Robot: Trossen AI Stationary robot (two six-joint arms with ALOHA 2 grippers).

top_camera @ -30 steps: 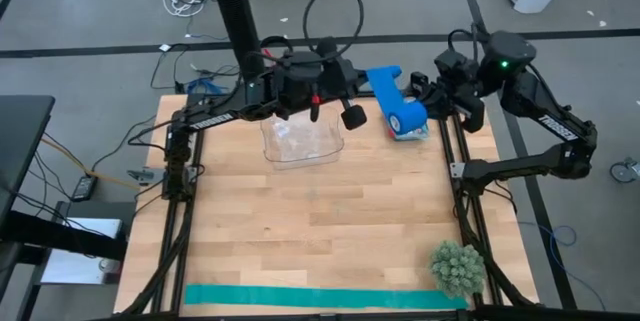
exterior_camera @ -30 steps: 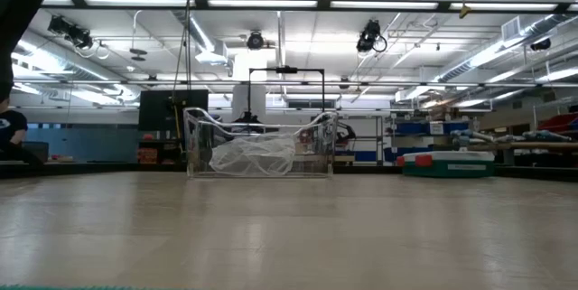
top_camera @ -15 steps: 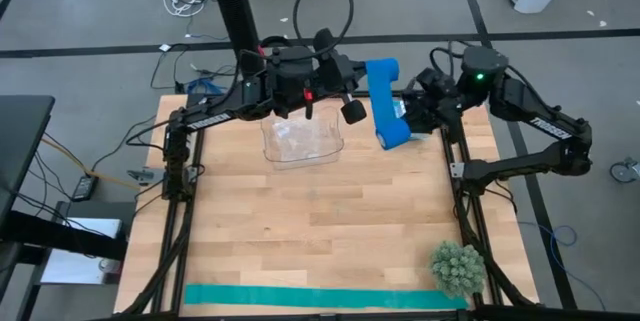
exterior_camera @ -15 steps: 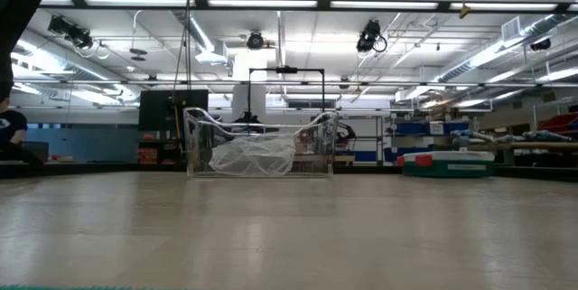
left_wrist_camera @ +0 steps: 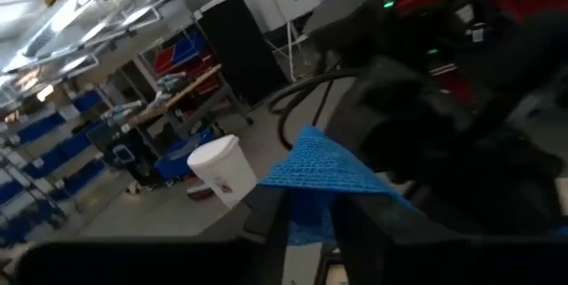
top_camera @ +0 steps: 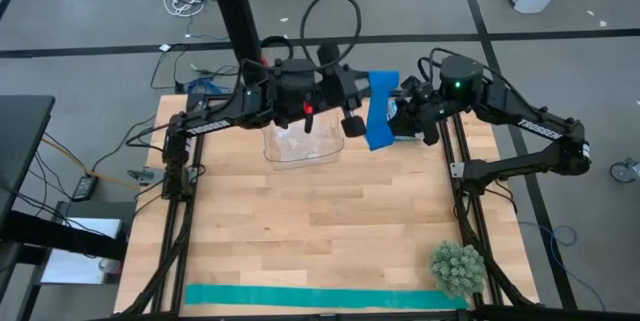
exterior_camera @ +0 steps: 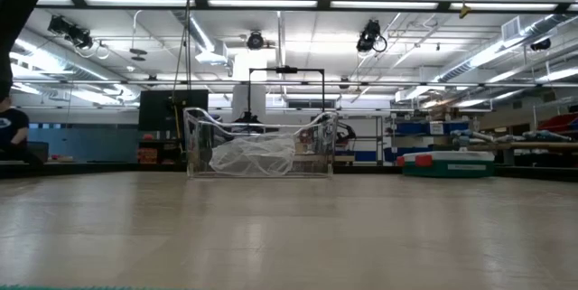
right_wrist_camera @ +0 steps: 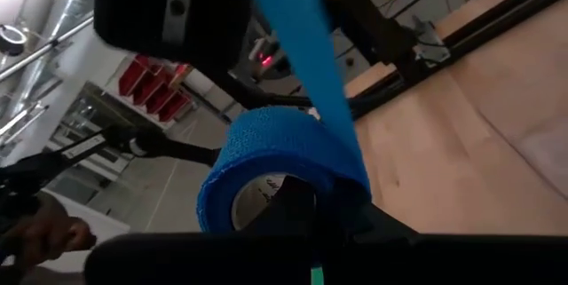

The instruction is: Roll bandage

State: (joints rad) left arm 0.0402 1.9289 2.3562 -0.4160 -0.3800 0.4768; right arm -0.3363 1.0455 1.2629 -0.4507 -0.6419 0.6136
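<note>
The blue bandage point(top_camera: 378, 111) hangs in the air over the table's far right part, a flat strip running down into a small roll point(right_wrist_camera: 275, 165). My right gripper point(top_camera: 398, 121) is shut on that roll. My left gripper point(top_camera: 358, 101) points level toward the right arm. Its fingers stand a little apart, with the strip's free end point(left_wrist_camera: 311, 218) between them. Neither gripper shows in the low view. My left gripper has the strip's free end point(left_wrist_camera: 312, 214) between its fingers point(left_wrist_camera: 266, 232), which come level from the table's left. I cannot tell whether they touch the cloth. My right gripper holds the roll point(right_wrist_camera: 266, 156) clear of the table, at the strip's lower end. A dark finger point(right_wrist_camera: 297, 203) shows inside the roll's hollow; the rest of the hold is hidden by the roll. The strip point(right_wrist_camera: 297, 27) runs up from it, nearly straight.
A clear plastic box point(top_camera: 300, 141) with crumpled film inside stands on the table under the left arm. A teal-green strip point(top_camera: 320, 297) lies along the near edge. A green spiky ball point(top_camera: 458, 267) sits at the near right corner.
My right gripper has come down and toward the table's left, closer to the left gripper, carrying the roll with it. The strip's lower end has swung leftward, while its upper end has stayed by the left gripper.
</note>
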